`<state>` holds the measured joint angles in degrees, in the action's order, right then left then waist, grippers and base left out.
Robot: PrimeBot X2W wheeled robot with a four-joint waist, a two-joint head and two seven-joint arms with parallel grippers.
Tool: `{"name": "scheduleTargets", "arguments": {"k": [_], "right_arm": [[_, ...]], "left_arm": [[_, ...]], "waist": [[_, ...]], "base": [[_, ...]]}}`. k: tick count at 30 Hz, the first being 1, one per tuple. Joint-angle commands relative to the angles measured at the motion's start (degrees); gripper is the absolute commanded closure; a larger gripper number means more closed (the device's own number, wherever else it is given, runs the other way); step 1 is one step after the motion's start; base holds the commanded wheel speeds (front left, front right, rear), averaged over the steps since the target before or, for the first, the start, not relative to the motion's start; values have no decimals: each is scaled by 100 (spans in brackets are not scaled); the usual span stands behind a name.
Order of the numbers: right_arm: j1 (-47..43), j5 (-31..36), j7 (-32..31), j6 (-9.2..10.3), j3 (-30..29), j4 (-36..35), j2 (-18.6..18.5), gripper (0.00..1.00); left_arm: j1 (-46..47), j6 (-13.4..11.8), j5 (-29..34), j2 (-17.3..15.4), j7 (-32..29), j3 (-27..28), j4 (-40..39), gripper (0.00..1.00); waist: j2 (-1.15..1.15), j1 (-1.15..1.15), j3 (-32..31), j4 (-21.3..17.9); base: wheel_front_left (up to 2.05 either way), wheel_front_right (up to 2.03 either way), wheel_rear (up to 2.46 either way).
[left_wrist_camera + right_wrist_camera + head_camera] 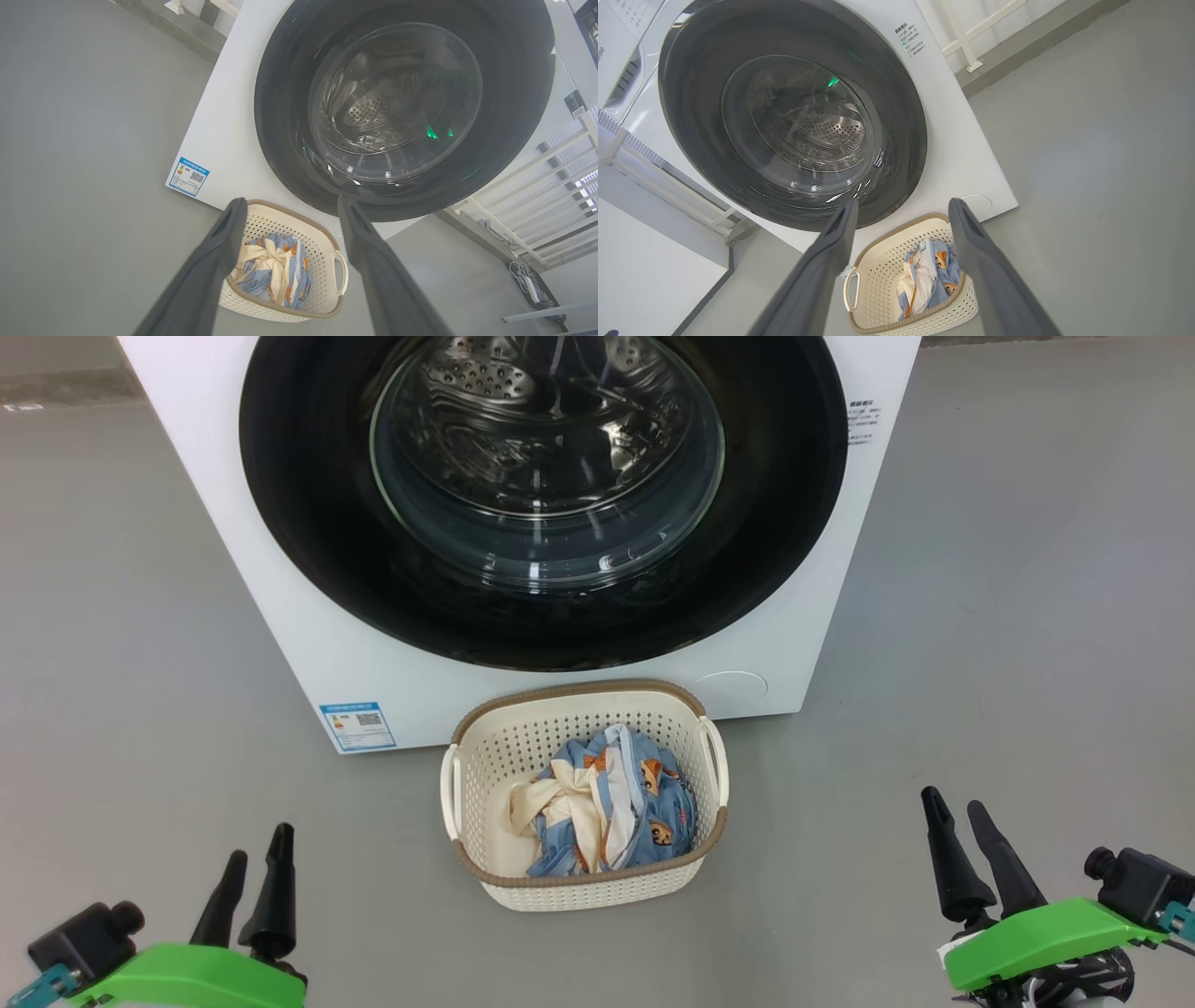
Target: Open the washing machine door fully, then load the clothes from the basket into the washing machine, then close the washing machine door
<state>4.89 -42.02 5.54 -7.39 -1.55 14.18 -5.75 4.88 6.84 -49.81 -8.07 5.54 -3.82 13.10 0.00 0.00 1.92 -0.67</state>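
Head view has the washing machine (pixel 280 616) with its glossy door (pixel 308 523) shut, stiff and likely slippery, best hooked at its rim; just before it the basket (pixel 579 887) holds the clothes (pixel 616 803), soft, light, easily pinched at a bunched fold; both pairs of jaws stand apart, empty

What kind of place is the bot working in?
Likely a laundry area or a test room set up as one: a white front-loading washing machine on bare grey floor, a basket of clothes before it, white railing alongside.
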Motion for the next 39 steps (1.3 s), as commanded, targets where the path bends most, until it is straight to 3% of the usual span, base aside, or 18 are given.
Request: {"name": "scheduleTargets", "arguments": {"k": [1,39], "right_arm": [[292,258,95,-6,110,-191,-80,0],[386,3021,715,-9,195,-284,-126,0]], "left_arm": [[196,37,236,-175,89,107,-172,0],[273,57,2702,-390,713,138,-147,0]], "waist": [[0,0,-1,-9],[0,0,-27,9]], "base": [[0,0,0],[0,0,0]]}}
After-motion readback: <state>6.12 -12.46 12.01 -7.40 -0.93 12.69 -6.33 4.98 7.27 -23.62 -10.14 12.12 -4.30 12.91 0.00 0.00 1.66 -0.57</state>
